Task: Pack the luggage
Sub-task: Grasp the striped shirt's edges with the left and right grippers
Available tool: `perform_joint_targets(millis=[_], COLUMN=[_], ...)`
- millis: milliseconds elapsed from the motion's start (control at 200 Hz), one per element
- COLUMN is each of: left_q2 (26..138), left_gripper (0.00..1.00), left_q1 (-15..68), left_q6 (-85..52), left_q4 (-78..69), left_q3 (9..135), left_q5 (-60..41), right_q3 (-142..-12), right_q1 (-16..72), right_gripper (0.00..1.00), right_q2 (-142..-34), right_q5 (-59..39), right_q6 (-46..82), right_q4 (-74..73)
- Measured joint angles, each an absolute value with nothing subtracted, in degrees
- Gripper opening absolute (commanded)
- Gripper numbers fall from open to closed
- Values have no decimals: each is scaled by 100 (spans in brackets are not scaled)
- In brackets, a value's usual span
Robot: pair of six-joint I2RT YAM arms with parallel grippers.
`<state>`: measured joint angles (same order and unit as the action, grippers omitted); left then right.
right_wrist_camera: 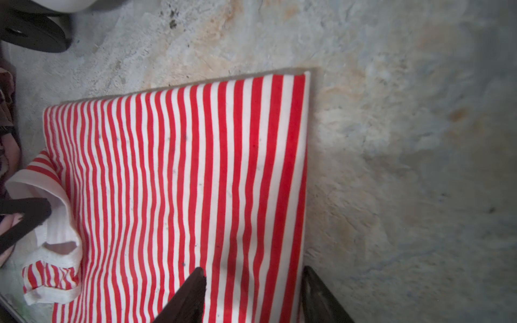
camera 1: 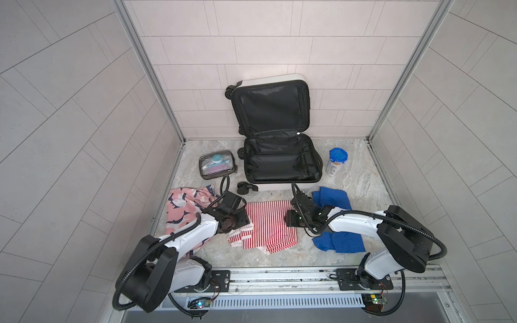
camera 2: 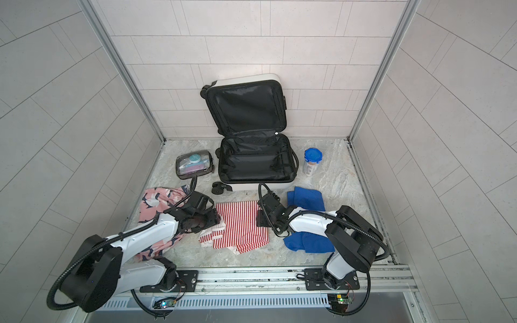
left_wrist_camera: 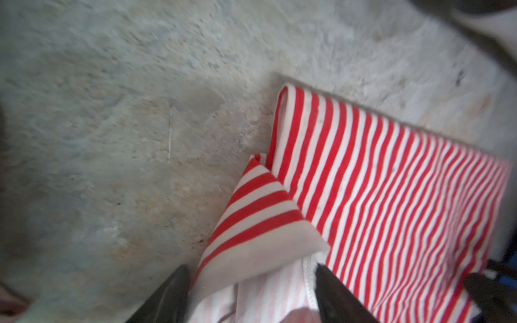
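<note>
Left claw (left_wrist_camera: 250, 267), right claw (right_wrist_camera: 253, 268) spread astride striped shirt (camera 1: 268, 221); luggage (camera 1: 275, 186) open beyond them.

The left arm (camera 1: 193, 232) and right arm (camera 1: 355, 219) have glossy white shells between bulky matte-black joint housings, each trailed by a ribbed black cable hose (camera 1: 363, 213). Each sits on a black base plate (camera 1: 221, 279) with silver screws, near a small circuit board (camera 1: 200, 304) with lit dots and thin red wires. The left gripper (left_wrist_camera: 250, 267) and right gripper (right_wrist_camera: 253, 268) end in black tapered fingers (left_wrist_camera: 167, 299).
</note>
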<state>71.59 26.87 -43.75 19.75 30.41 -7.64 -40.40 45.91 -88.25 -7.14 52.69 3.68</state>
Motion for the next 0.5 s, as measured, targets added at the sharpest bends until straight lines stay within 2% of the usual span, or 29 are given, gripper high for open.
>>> perform_joint_targets(millis=[70, 285, 385, 500], left_q2=[7192, 7157, 7157, 7157], left_gripper=[49, 14, 4, 3], left_q1=[2735, 2816, 2838, 2902], left_q6=[-4346, -4252, -4230, -4246], left_q4=[2119, 2473, 2539, 2582], left_q3=[3094, 3400, 3588, 3776], left_q5=[-685, -657, -779, -993], right_q3=[-4042, -4056, -4093, -4125], right_q1=[4600, 4613, 4613, 4613], right_gripper=[49, 36, 32, 30], right_q2=[-8842, -8901, -8958, -9000], right_q5=[-709, -711, -722, -731], right_q6=[5275, 5290, 5297, 5301], right_q4=[357, 351, 333, 329])
